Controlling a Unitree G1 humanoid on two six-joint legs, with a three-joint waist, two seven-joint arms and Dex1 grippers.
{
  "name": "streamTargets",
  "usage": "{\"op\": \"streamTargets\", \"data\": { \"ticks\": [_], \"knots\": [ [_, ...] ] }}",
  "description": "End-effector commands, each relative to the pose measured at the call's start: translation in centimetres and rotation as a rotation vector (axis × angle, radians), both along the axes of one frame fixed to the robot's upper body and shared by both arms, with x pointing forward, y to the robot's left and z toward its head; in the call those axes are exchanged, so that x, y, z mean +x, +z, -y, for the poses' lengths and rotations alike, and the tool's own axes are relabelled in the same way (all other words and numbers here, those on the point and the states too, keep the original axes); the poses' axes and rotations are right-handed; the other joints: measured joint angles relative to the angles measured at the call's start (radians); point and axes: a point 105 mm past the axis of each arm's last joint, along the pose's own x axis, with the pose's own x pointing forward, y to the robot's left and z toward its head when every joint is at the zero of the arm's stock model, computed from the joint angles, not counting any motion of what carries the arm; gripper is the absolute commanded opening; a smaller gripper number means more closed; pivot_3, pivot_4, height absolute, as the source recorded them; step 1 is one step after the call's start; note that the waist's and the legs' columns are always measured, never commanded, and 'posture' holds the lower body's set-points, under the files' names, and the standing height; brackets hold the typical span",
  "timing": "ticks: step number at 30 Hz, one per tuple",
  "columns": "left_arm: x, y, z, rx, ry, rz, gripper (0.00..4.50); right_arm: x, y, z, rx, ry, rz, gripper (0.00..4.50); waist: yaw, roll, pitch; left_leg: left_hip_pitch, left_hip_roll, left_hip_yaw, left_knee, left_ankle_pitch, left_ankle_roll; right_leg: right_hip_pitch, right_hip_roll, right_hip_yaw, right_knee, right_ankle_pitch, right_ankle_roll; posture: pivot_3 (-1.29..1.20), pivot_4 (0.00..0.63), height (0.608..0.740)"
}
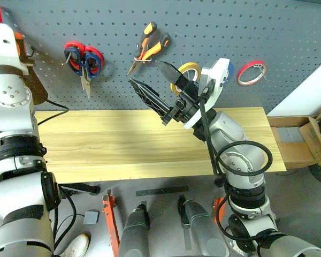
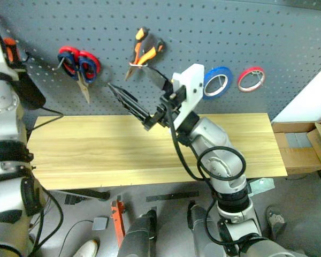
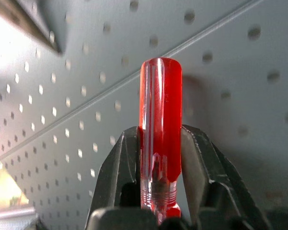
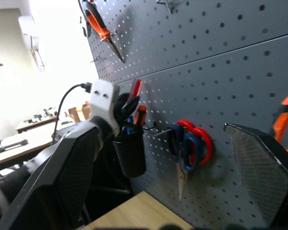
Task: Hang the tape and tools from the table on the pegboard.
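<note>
In the head view, the right gripper (image 1: 156, 85) stands wide and empty over the table's (image 1: 123, 144) far edge; the blue tape (image 2: 218, 81), pliers (image 1: 148, 45) and scissors (image 1: 84, 61) already hang on the pegboard (image 1: 267, 32). In the left wrist view, the left gripper (image 3: 159, 148) pinches the red screwdriver (image 3: 159, 120) handle. Its hold looks light, so the screwdriver could slip and miss the black cup (image 4: 130, 153).

The left claw (image 3: 159, 158) grips the red-handled screwdriver (image 3: 160, 124) before the pegboard (image 3: 240, 81).
</note>
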Motion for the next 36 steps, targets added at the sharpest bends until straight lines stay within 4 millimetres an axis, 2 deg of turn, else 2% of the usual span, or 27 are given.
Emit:
{"op": "streamTargets", "data": {
  "ticks": [1,6,7,10,19,23,28,30,32,36],
  "knots": [
    [-2.4,1.7,-0.5,-0.020,0.035,0.085,2.44,-0.6,0.6,0.3,0.026,-0.003,0.039,4.50,0.001,0.000,0.000,0.000,0.000,-0.001,0.000,0.000,0.000,0.000,0.000,-0.001,0.001,0.000,0.000,-0.08,0.309,0.740],
    [-3.2,0.9,-0.3,-0.043,0.043,0.066,4.21,-0.5,0.4,0.3,0.014,-0.004,0.044,4.50,0.008,0.000,0.000,0.000,0.000,-0.002,0.002,0.000,0.000,0.000,0.000,-0.001,0.002,0.000,0.000,-0.08,0.307,0.740],
    [-3.2,0.8,-0.2,-0.049,0.039,0.064,4.46,-0.4,0.4,0.3,0.012,-0.005,0.045,4.50,0.009,0.000,0.000,0.000,0.000,-0.002,0.003,0.000,0.000,0.001,0.000,-0.001,0.002,0.000,0.000,-0.08,0.307,0.740],
    [-3.2,0.8,0.4,-0.069,0.011,0.062,4.46,-0.4,0.4,0.3,0.005,-0.009,0.049,4.50,0.012,0.000,0.000,0.000,0.000,-0.002,0.006,0.000,0.000,0.002,0.000,-0.001,0.002,0.000,0.000,-0.08,0.305,0.740],
    [-3.1,2.3,4.1,-0.036,-0.129,0.083,4.46,0.4,0.2,1.0,-0.038,-0.078,0.086,4.50,0.021,-0.001,0.000,0.000,-0.001,-0.002,0.013,0.000,0.000,0.002,0.001,0.000,0.007,-0.002,0.005,-0.10,0.281,0.740],
    [-3.4,3.1,6.9,0.000,-0.228,0.090,4.46,0.6,-0.4,1.8,-0.072,-0.130,0.090,4.50,0.021,-0.003,-0.003,0.000,-0.002,-0.002,0.013,0.000,0.000,0.002,0.002,0.000,0.009,-0.002,0.005,-0.11,0.258,0.740],
    [-3.5,3.0,9.6,0.001,-0.298,0.075,4.46,0.8,-1.1,2.3,-0.110,-0.166,0.087,4.50,0.021,-0.007,-0.007,0.000,-0.002,-0.002,0.013,0.000,0.000,0.002,0.002,0.001,0.009,-0.001,0.004,-0.11,0.257,0.740],
    [-3.4,2.5,10.3,-0.030,-0.321,0.062,4.46,0.9,-1.3,2.4,-0.126,-0.179,0.085,4.50,0.018,-0.008,-0.009,0.001,-0.002,-0.001,0.014,0.000,0.000,0.002,0.002,0.002,0.009,-0.002,0.004,-0.11,0.250,0.740],
    [-2.9,1.0,11.9,-0.090,-0.381,0.020,4.46,1.4,-2.0,2.8,-0.164,-0.212,0.067,4.50,0.018,-0.008,-0.013,0.001,-0.002,-0.001,0.014,0.000,0.000,0.002,0.002,0.001,0.009,-0.002,0.004,-0.11,0.254,0.740],
    [-1.9,-4.2,15.0,-0.280,-0.471,-0.138,4.46,2.5,-4.8,4.2,-0.259,-0.317,-0.010,4.50,0.018,-0.009,-0.024,0.001,-0.002,-0.002,0.014,0.000,0.000,0.003,0.002,0.002,0.010,-0.002,0.005,-0.11,0.237,0.740]
  ]
}}
